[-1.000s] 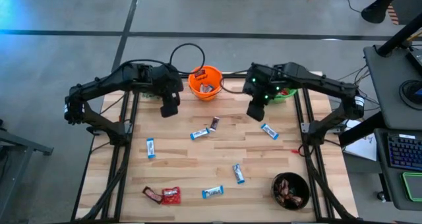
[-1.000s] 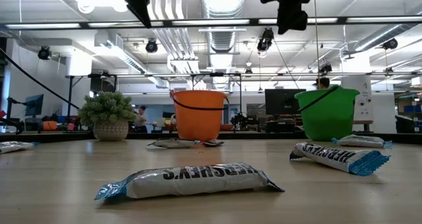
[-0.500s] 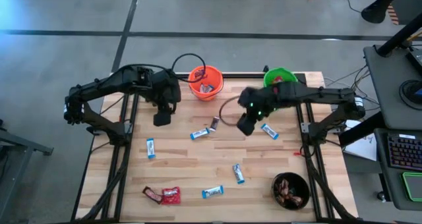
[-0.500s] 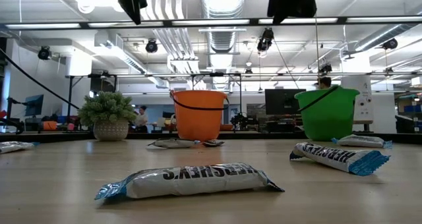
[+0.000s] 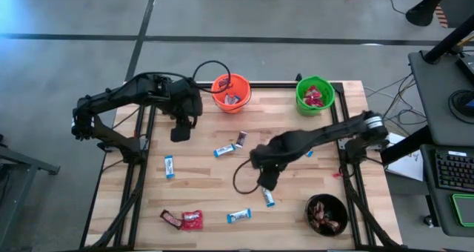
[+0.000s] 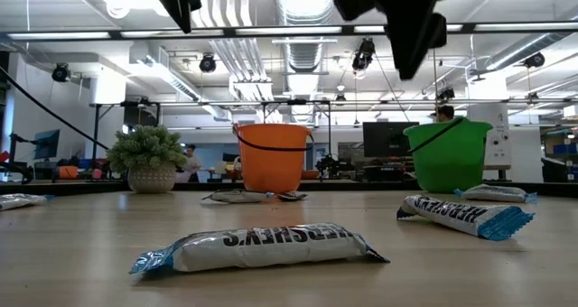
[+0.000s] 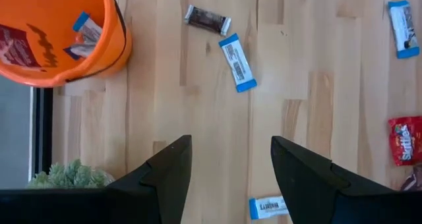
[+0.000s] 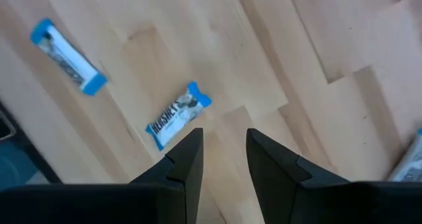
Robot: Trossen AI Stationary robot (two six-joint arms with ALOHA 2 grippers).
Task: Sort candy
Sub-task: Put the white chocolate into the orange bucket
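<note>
- The left gripper [image 5: 180, 134] hangs above the table's left half, near the orange plastic bucket [image 5: 230, 93]. Its jaws stand well apart and hold nothing. It looks to be waiting, so little can go wrong here. It has barely shifted over the last half second.
- Candy lies scattered over the light wooden slatted table [image 5: 200, 185]: a blue-and-white wrapped bar [image 5: 169, 166] at the left, red and dark packets [image 5: 184, 220] at the near left edge, more blue-and-white bars in the middle.
- The right gripper [image 5: 266, 179] hovers over the middle, just beside a blue-and-white bar [image 5: 267, 196]. Its fingers are partly open and empty.
- Risk, as I judge it: in the right wrist view the bar [image 8: 177, 122] sits off to one side of the finger gap and slantwise, so a straight descent could clip its end and push the slippery wrapper away.
- A second earlier the right gripper stood at the far edge, hiding the green plastic bucket [image 5: 315, 94]; it has since swung across to the middle, uncovering that bucket.
</note>
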